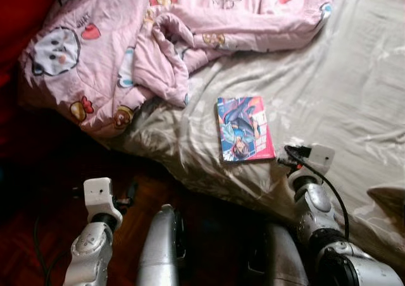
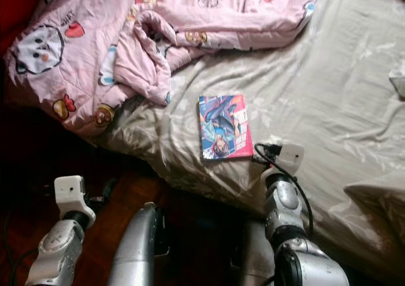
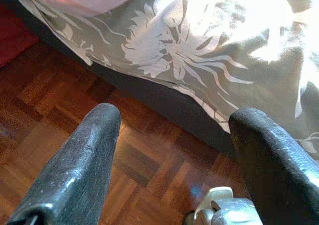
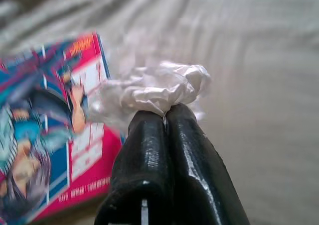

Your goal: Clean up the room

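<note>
Right wrist view: right gripper (image 4: 164,116) pinching crumpled white tissue (image 4: 154,88) beside comic book (image 1: 244,128) near bed's (image 1: 329,90) front edge. Left gripper (image 3: 172,130) spread wide above parquet floor (image 3: 60,100).

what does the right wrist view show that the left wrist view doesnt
The right wrist view has the right gripper shut on a crumpled white wad, right beside the comic book lying on the sheet.

The left wrist view has the left gripper open, over the wooden parquet floor by the bed's edge, holding nothing.

Both take in the pale bed sheet.
</note>
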{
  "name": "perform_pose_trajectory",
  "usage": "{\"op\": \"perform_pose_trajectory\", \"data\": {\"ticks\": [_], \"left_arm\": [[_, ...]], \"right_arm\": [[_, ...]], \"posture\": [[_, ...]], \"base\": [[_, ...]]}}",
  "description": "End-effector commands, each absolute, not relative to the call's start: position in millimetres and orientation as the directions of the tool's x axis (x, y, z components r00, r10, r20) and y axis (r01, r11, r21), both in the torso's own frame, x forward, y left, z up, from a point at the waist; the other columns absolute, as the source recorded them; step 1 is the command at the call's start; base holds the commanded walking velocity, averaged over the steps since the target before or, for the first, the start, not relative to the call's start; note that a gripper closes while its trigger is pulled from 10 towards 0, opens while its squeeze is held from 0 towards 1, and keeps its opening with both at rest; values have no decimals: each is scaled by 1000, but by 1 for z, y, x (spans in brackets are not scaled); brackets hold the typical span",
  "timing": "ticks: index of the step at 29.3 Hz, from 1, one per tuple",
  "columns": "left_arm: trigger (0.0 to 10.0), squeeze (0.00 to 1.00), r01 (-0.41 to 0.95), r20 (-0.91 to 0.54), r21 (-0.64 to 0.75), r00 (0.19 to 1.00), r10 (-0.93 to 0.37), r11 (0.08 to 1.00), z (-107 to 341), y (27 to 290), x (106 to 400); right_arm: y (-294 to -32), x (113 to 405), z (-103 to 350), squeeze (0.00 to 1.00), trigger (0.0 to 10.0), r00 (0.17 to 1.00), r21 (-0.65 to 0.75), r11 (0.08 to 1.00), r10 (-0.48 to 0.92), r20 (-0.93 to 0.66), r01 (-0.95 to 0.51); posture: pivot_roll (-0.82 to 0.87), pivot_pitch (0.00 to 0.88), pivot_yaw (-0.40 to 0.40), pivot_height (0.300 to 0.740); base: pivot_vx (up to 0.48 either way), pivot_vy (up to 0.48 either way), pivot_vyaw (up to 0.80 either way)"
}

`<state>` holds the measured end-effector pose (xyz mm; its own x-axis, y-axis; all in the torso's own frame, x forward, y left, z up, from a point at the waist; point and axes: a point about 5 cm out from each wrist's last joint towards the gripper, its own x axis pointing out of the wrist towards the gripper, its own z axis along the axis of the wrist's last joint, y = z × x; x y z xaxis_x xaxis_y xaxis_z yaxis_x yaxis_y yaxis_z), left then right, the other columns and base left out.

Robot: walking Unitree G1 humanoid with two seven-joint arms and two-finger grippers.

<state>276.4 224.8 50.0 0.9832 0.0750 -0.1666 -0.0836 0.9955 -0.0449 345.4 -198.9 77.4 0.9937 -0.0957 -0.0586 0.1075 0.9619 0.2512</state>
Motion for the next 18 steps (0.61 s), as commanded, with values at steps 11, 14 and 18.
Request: {"op": "perform_pose_trajectory", "data": {"ticks": [11, 14, 18], "left_arm": [[10000, 0, -170, -305, -29, 940, 153, 985, 7, 240, 252], [10000, 0, -200, -345, -22, 921, 180, 980, -3, 244, 245], [10000, 0, -223, -400, -8, 894, 202, 975, -16, 247, 237]], "right_arm": [[-192, 310, 42, 0, 10000, 996, 196, 981, 23, -85, -6], [-194, 299, 26, 0, 10000, 988, 211, 977, 1, -157, 32], [-197, 290, 11, 0, 10000, 969, 201, 977, -27, -248, 78]], "posture": [[84, 137, -45, 627], [98, 113, -53, 627], [98, 91, -52, 627]], "base": [[0, 0, 0], [0, 0, 0], [0, 0, 0]]}}
